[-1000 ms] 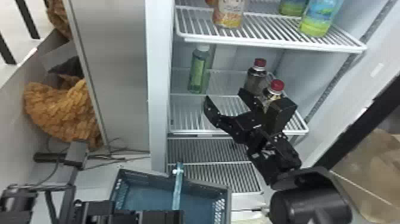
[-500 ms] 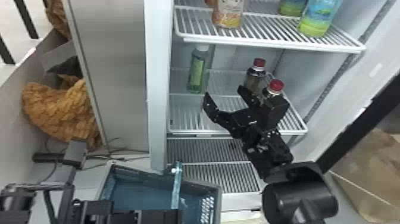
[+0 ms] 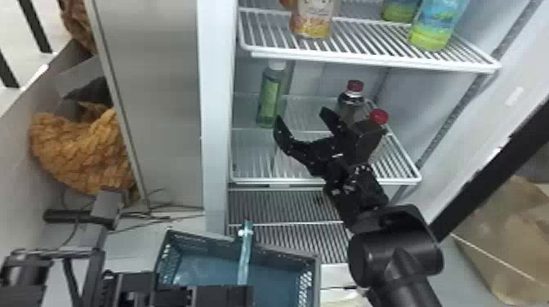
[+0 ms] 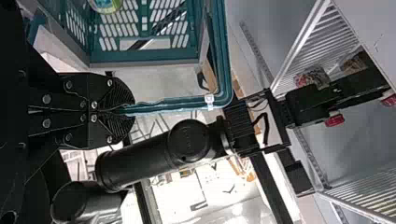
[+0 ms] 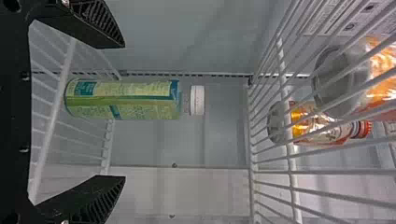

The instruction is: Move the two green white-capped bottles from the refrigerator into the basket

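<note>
Holding right gripper (image 3: 303, 118) spread open near upright green white-capped plastic bottle (image 3: 269, 96) on white wire shelf (image 3: 286, 180); grasping teal plastic basket handle (image 3: 246, 255) with left gripper (image 3: 235, 295).

Right arm (image 3: 396, 253): black, cylindrical | fingers (image 5: 103, 198): black, ribbed inside (rather file-like) | screws (image 4: 46, 99): silvery, round

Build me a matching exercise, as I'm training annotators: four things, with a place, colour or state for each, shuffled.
1. Green white-capped bottle
2. Left end effector
3. Right end effector
4. Basket

A. Open, holding nothing
B. Teal, with slotted walls
C. Upright on a refrigerator shelf
D. Shut on a handle

Pairs: 1-C, 2-D, 3-A, 4-B
</note>
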Tool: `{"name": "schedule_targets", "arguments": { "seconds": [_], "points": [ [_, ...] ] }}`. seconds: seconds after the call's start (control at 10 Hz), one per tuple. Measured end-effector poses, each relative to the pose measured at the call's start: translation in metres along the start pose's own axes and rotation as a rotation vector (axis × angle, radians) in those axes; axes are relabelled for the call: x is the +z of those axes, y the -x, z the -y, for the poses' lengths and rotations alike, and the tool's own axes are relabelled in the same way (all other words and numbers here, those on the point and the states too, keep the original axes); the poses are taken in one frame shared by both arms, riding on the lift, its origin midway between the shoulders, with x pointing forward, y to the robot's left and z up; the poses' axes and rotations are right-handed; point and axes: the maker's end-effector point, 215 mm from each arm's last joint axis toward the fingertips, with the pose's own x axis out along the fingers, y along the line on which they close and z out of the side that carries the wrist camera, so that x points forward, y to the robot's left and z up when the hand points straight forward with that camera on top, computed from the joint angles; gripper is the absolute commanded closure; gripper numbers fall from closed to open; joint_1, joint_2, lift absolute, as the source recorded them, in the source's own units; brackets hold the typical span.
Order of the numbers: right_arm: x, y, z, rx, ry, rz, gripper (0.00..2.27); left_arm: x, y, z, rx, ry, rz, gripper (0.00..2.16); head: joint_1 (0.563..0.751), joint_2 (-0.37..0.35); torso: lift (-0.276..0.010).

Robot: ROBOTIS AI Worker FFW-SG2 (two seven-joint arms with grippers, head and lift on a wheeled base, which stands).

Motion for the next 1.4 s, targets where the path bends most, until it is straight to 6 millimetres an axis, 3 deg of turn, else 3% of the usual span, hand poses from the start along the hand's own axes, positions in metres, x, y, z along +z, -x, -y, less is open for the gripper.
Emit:
{"name": "schedule_targets", "arguments": {
  "seconds": [0.6,1.1,1.4],
  "points": [
    [0.005,-0.037,0.005,-0.007,0.016,0.002,0.01,0.003,-0.005,0.003,-0.017,0.0,-0.001,1.16,0.695,-0.177,-0.263],
    [-0.009,-0.071,-0.014,0.03,0.03,-0.039,0.0,0.01,-0.009,0.006,-0.034,-0.003,0.004,1.16,0.695,-0.146,-0.263],
    [-0.011,-0.086,-0.007,0.016,0.046,-0.058,0.0,0.011,-0.01,0.007,-0.037,-0.004,0.003,1.16,0.695,-0.146,-0.263]
  ]
}}
